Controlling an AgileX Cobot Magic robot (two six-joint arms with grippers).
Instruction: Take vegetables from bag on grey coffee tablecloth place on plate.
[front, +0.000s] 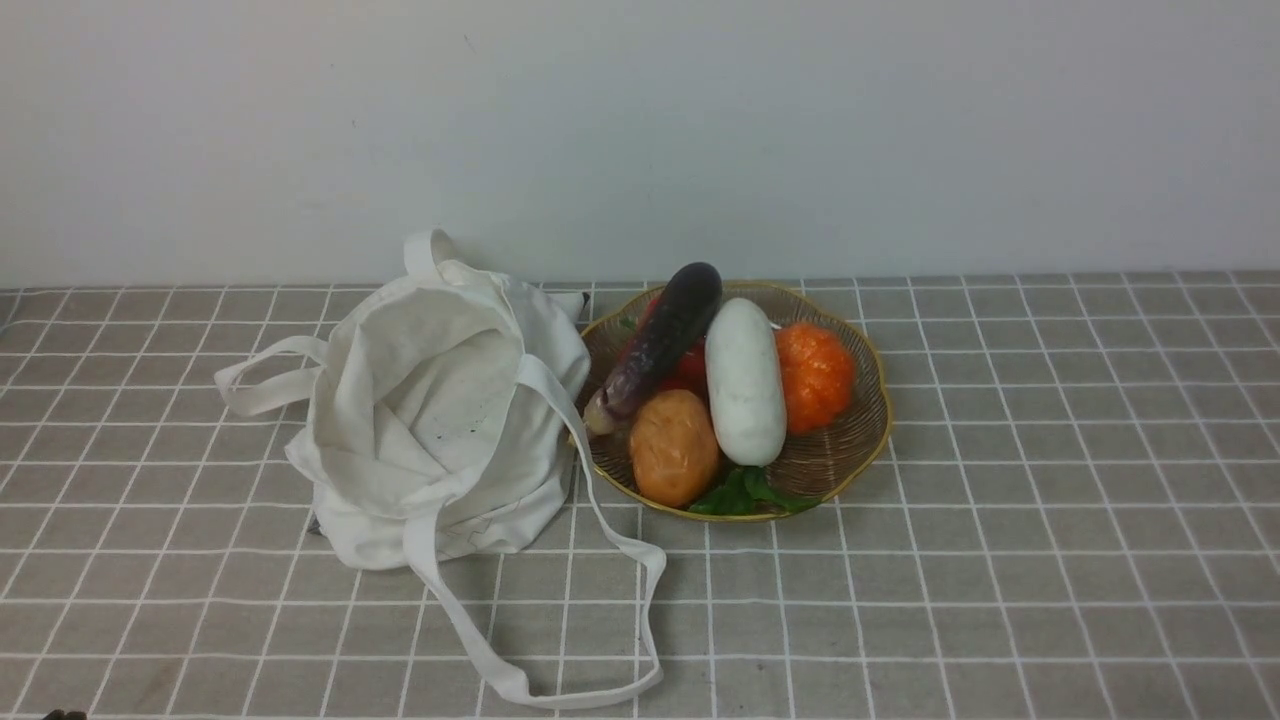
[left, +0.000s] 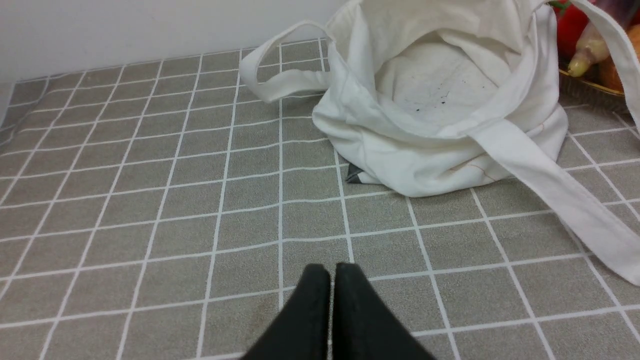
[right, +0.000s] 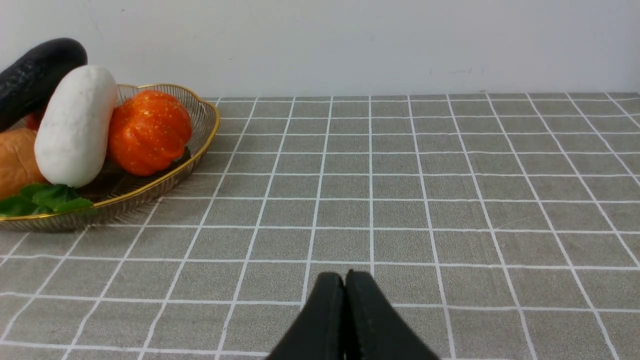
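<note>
Eggplant (front: 660, 340): laid in the plate (front: 850, 455), beside the white vegetable (front: 745, 382)
Bag (front: 440, 400): slumped open on the tablecloth (front: 1050, 520)
Left fingers (left: 315, 295): pressed together
Right fingers (right: 327, 300): pressed together

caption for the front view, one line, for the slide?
Purple eggplant lies in the wicker plate with other vegetables, beside the open, empty-looking cotton bag on the checked tablecloth.
</note>
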